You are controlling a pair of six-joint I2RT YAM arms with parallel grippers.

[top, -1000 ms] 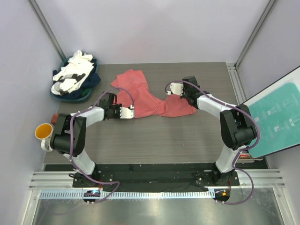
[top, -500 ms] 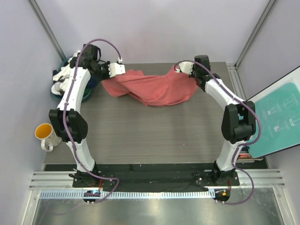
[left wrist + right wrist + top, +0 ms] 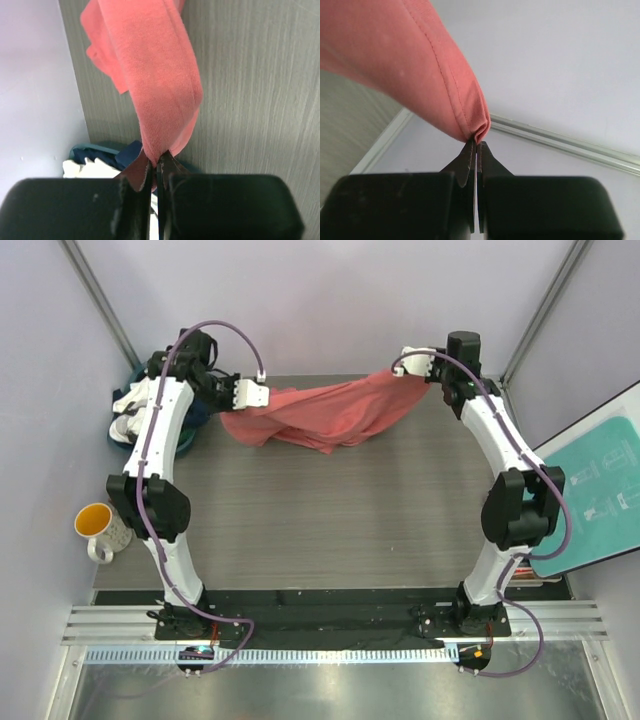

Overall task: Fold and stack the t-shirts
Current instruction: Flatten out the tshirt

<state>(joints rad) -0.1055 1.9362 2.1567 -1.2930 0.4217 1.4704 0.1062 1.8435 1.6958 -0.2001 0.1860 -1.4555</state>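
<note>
A coral-red t-shirt point(image 3: 320, 415) hangs stretched between my two grippers over the back of the table, sagging in the middle, its lowest folds close to the tabletop. My left gripper point(image 3: 262, 392) is shut on its left end; in the left wrist view the cloth point(image 3: 155, 75) runs out of the pinched fingertips point(image 3: 159, 162). My right gripper point(image 3: 402, 368) is shut on the right end, and the right wrist view shows a hemmed edge point(image 3: 405, 55) clamped at the tips point(image 3: 477, 142). More t-shirts, white point(image 3: 135, 400) and dark navy point(image 3: 131, 152), lie heaped in a basket at the back left.
The teal basket point(image 3: 122, 438) stands on the table's back left corner, just behind my left arm. An orange-lined mug point(image 3: 95, 525) stands at the left edge. A teal board point(image 3: 590, 500) leans at the right. Grey tabletop point(image 3: 320, 530) stretches in front of the shirt.
Both arms rose from the table's middle and swung back and apart. The coral-red t-shirt came up off the table and now hangs spread between the two grippers.
</note>
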